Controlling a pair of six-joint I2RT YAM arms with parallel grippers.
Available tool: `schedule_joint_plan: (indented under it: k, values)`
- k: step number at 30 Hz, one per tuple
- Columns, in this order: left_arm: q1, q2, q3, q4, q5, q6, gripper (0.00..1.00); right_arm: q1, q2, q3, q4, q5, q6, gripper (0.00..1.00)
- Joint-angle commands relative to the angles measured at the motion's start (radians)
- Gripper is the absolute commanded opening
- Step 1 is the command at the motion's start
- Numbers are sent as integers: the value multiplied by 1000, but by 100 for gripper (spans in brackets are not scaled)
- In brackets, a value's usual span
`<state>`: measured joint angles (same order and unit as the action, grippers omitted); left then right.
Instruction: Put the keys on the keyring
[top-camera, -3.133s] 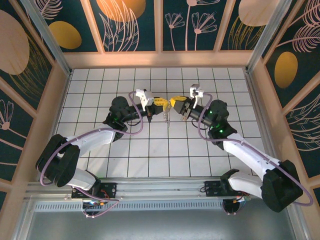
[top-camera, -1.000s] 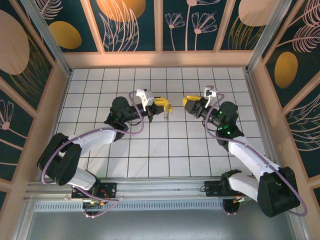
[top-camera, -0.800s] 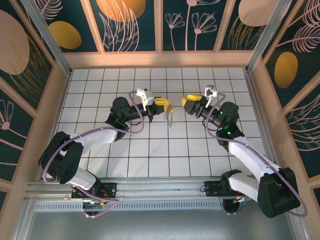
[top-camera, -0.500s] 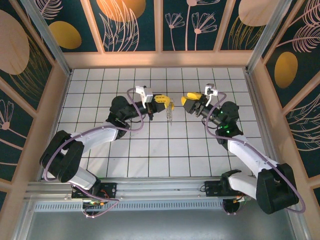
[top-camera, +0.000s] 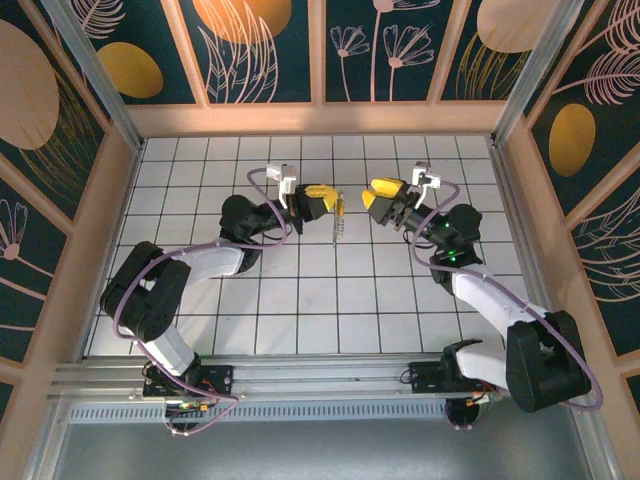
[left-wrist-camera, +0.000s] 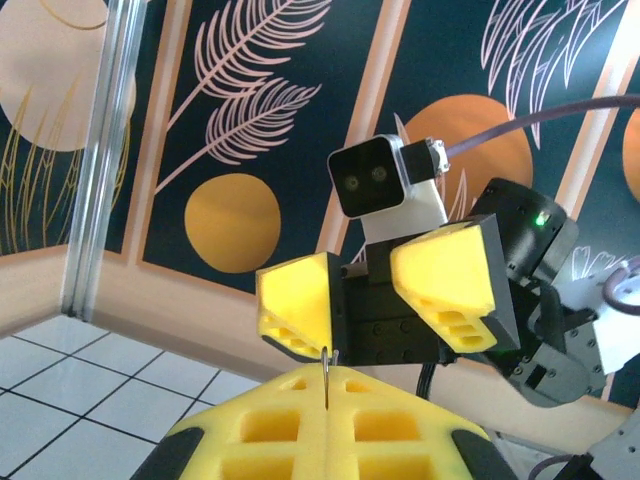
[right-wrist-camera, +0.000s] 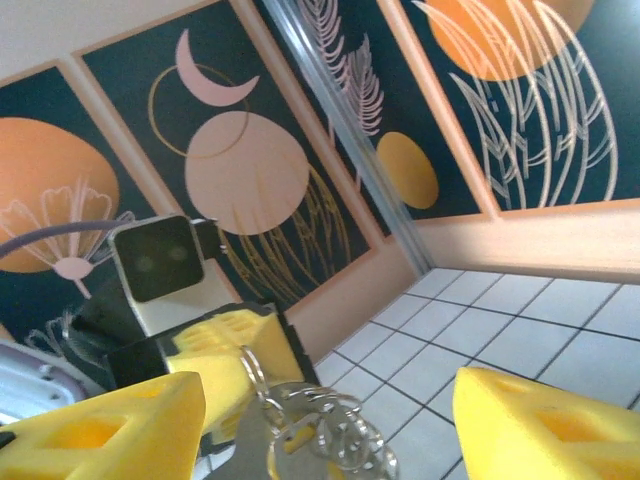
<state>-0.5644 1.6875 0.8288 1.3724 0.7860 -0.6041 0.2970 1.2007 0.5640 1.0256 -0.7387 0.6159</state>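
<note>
Table (top-camera: 300, 300): white tiles, with both arms meeting above its far middle. Left gripper (top-camera: 336, 206): clenched, with a thin metal edge pinched between its fingers in the left wrist view. The keyring (top-camera: 337, 228) hangs from that pinch, clear of the table, between the two grippers and nearer the left one. Right gripper (top-camera: 375, 195): released, jaws standing wide, facing the left one, near it but touching neither it nor the load. In the right wrist view the keyring (right-wrist-camera: 325, 430) shows as coiled wire loops seen between the right fingers. A flat grey piece, judged to be the key (right-wrist-camera: 245, 448), lies against the loops; whether it is threaded on or merely beside the coils cannot be told. Risks, as judged: the load hangs free, so it can swing or twist as the right jaws close, and they may catch the coils rather than the key, or only one edge of it. The left hold is slender, so a sideways pull from the right could drag the ring out and drop everything to the tiles. The yellow fingers are bulky against such small parts and may collide with each other before either part is seated.
</note>
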Motion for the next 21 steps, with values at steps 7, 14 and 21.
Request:
schedule_joint_plan:
  k: [7,14,21]
  values:
    - [4,62,45,182,5,-148,0,20,103,17,214,-87,83,65]
    - [4,87,56,186,-5,-201,0,55,154,48,231,-79,77,62]
    - [5,107,55,210,-29,-264,0,64,207,64,280,-64,107,60]
